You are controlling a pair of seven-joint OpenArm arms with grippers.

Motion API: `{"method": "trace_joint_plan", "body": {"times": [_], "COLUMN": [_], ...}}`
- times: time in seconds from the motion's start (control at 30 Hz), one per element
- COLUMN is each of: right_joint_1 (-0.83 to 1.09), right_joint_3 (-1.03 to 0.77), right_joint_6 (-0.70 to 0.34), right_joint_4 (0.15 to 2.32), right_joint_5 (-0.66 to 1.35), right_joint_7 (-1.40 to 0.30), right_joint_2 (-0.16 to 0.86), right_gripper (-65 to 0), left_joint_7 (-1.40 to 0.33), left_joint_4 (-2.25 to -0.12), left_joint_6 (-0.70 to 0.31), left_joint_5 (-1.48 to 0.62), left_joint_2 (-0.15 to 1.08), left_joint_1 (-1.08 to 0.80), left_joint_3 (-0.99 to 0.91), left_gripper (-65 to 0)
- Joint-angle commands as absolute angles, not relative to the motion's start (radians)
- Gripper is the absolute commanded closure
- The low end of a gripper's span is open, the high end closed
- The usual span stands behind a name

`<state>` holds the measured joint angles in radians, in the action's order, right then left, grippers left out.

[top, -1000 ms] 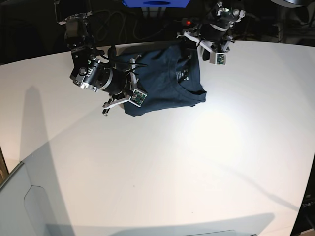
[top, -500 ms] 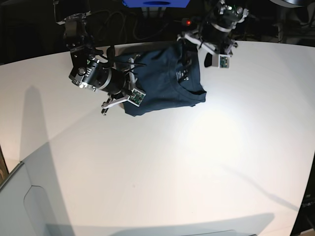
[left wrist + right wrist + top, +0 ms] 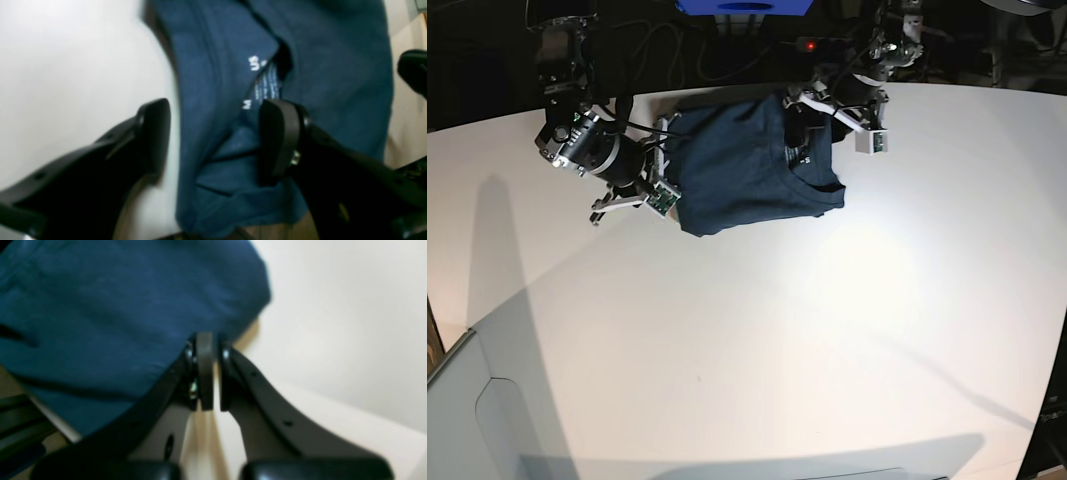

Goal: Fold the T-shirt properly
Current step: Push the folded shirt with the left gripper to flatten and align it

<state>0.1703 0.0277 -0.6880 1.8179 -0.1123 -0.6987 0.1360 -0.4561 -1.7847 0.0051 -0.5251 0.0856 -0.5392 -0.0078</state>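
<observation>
Left gripper (image 3: pixel 213 140) part open over T-shirt (image 3: pixel 747 170) neck, right gripper (image 3: pixel 208 370) shut, empty. Fold not done yet; next, grip shirt with left gripper.

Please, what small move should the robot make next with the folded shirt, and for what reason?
Probably lower the left gripper and grip the shirt to shift it. The dark navy-blue cotton T-shirt lies as a compact folded block on the white table. The left gripper stands open over the collar, holding nothing; the right gripper is shut beside the shirt's edge, with no cloth visible between its tips.
</observation>
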Motion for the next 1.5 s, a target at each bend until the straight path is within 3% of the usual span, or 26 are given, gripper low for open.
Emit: {"method": "trace_joint_plan", "body": {"times": [0.0,0.3,0.53,0.63,0.8,0.9,1.17,1.33,1.47], "right_joint_1": [0.168,0.183,0.214,0.239,0.280,0.309,0.338,0.338,0.352], "right_joint_3": [0.027,0.016,-0.153,-0.228,-0.354,-0.420,-0.630,-0.720,-0.730], "right_joint_6": [-0.698,-0.698,-0.698,-0.698,-0.698,-0.698,-0.698,-0.698,-0.698], "right_joint_4": [1.837,1.885,1.966,1.972,1.980,1.991,1.992,1.992,1.992], "right_joint_5": [-0.101,-0.102,-0.101,-0.097,-0.096,-0.094,-0.096,-0.099,-0.101], "right_joint_7": [-0.679,-0.680,-0.680,-0.680,-0.680,-0.680,-0.680,-0.680,-0.680], "right_joint_2": [0.140,0.154,0.151,0.151,0.148,0.147,0.073,0.027,0.015], "right_gripper": [0.0,0.0,0.0,0.0,0.0,0.0,0.0,0.0,0.0], "left_joint_7": [-0.449,-0.453,-0.453,-0.455,-0.493,-0.590,-0.661,-0.657,-0.627], "left_joint_4": [-1.782,-1.738,-1.725,-1.676,-1.569,-1.529,-1.365,-1.279,-1.236], "left_joint_6": [0.001,-0.002,-0.002,-0.001,-0.001,-0.001,-0.012,-0.171,-0.229], "left_joint_5": [-0.533,-0.535,-0.535,-0.535,-0.522,-0.529,-0.522,-0.521,-0.495], "left_joint_2": [0.087,0.079,0.087,0.087,0.096,0.170,0.340,0.360,0.309], "left_joint_1": [-0.530,-0.469,-0.420,-0.386,-0.285,-0.165,0.295,0.568,0.704], "left_joint_3": [-0.007,0.010,0.062,0.062,0.084,0.179,0.653,0.983,1.150], "left_gripper": [-41.0,-39.5,-9.4,-0.2,0.0,0.0,0.0,0.0,0.0]}}
